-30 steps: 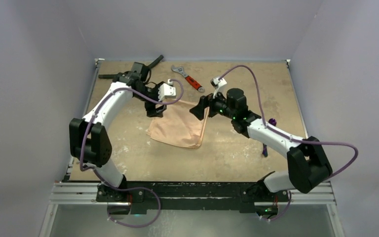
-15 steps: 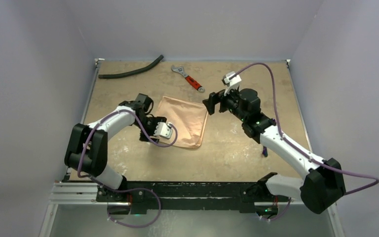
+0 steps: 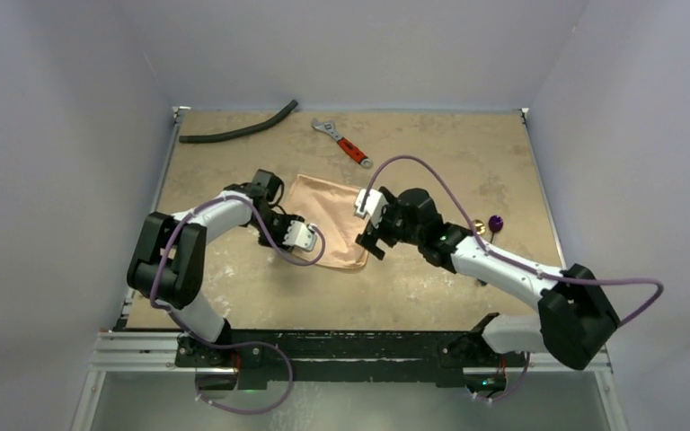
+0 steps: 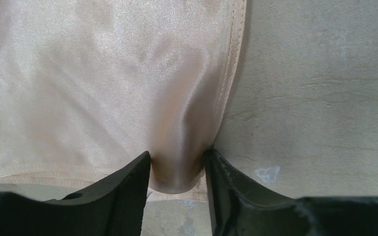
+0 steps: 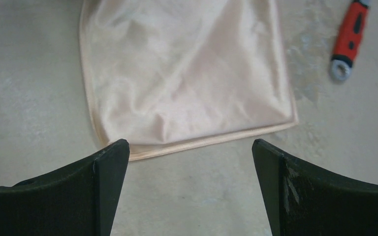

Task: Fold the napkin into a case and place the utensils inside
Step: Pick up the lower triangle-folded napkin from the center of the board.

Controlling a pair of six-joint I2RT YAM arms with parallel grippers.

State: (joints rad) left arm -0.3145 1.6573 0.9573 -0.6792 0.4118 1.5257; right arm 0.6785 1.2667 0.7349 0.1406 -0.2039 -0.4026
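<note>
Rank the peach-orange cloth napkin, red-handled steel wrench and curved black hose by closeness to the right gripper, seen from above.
1. Peach-orange cloth napkin, beside the right gripper.
2. Red-handled steel wrench, farther back.
3. Curved black hose, far-left corner.

One peach-orange napkin (image 3: 331,215). One red-handled wrench (image 3: 345,145). One curved black hose (image 3: 236,131). Two grippers: left gripper (image 4: 177,169), right gripper (image 5: 191,157). Of the utensils (image 3: 495,221), two small ends show, one gold and one purple; the rest is hidden.

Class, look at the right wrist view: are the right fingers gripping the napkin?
No: the right fingers stand wide apart and the napkin lies flat, not pinched between them.
</note>
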